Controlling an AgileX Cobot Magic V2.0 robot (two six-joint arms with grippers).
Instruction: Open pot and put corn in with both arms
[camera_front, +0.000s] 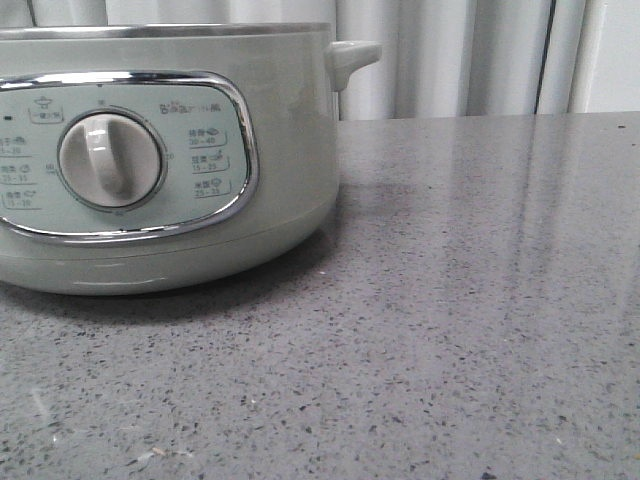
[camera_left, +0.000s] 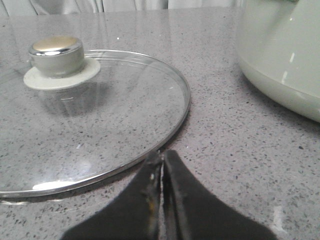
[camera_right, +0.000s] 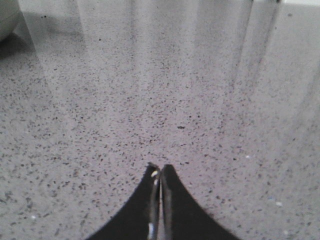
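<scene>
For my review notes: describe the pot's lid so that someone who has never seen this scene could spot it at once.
Find the large sage-green pot on the speckled grey table. Beside it, apart from it, the lid lies flat on the table. It is a clear glass disc with a thin steel rim and a pale knob topped in gold.

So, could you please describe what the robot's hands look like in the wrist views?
Both look alike: the left hand and right hand each show two matte black fingers, broad at the base and curving to narrow tips. Small scuffs mark the inner edges. No cables or markings show.
</scene>
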